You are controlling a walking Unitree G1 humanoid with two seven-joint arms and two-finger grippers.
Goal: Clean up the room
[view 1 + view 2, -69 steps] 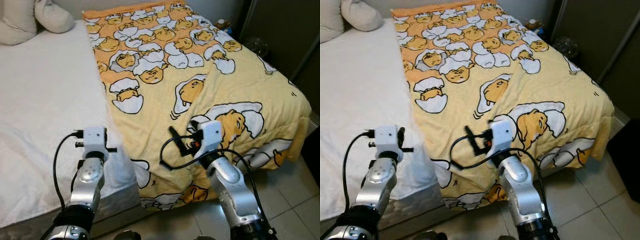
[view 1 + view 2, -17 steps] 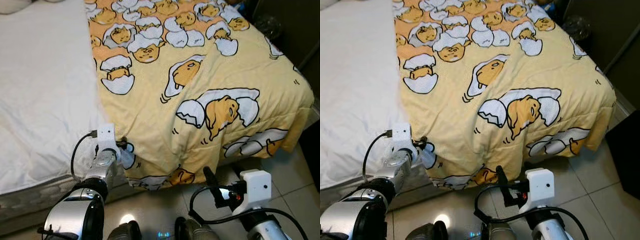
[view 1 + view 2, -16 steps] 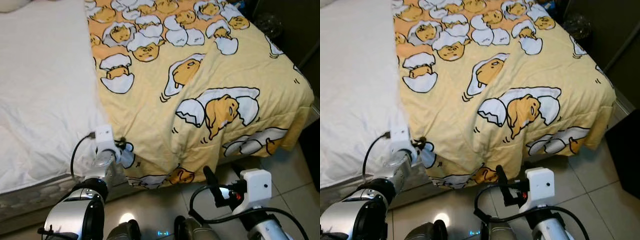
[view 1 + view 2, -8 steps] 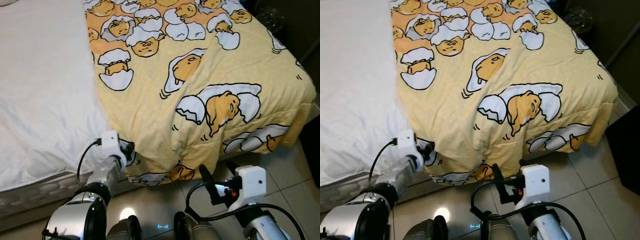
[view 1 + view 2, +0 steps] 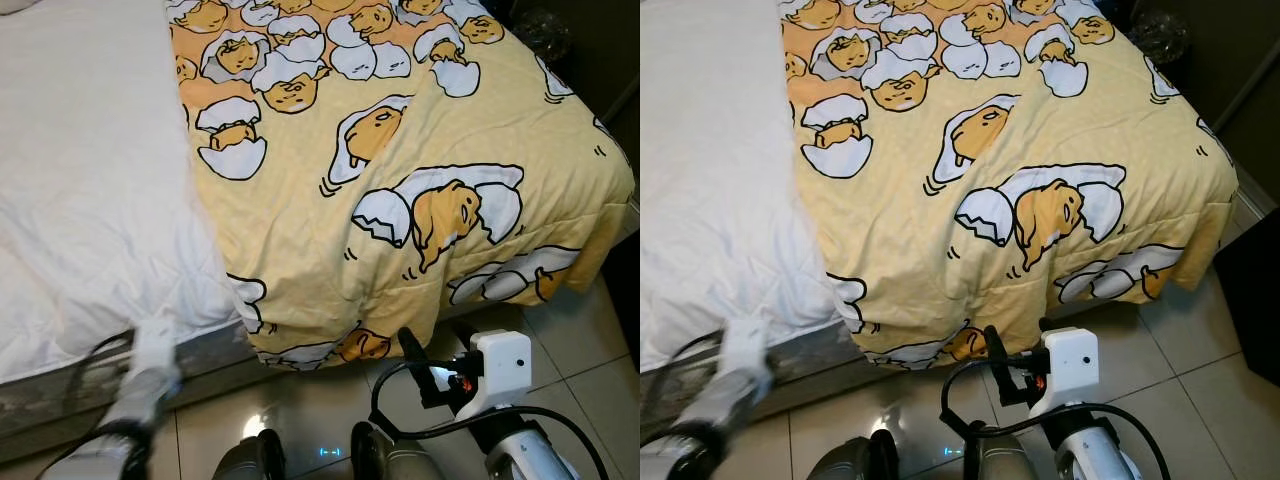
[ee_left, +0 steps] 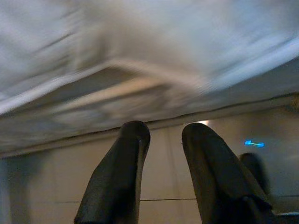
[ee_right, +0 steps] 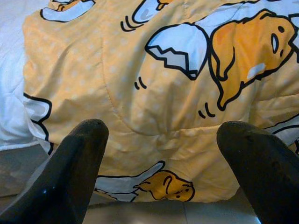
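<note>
Left pincer [image 6: 161,140] off the one blanket [image 5: 400,170].

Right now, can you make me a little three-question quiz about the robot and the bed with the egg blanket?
1. True or false: the right gripper has its fingers spread wide open.
2. What lies over the right half of the bed: A) a yellow blanket with cartoon eggs, B) a blue towel, C) a pile of books?
3. Fill in: the left gripper points at the foot of the bed, over the tiled ____.

Key
1. True; it faces the blanket's hanging edge, holding nothing.
2. A; the white sheet lies bare on the left half.
3. Floor.
</note>
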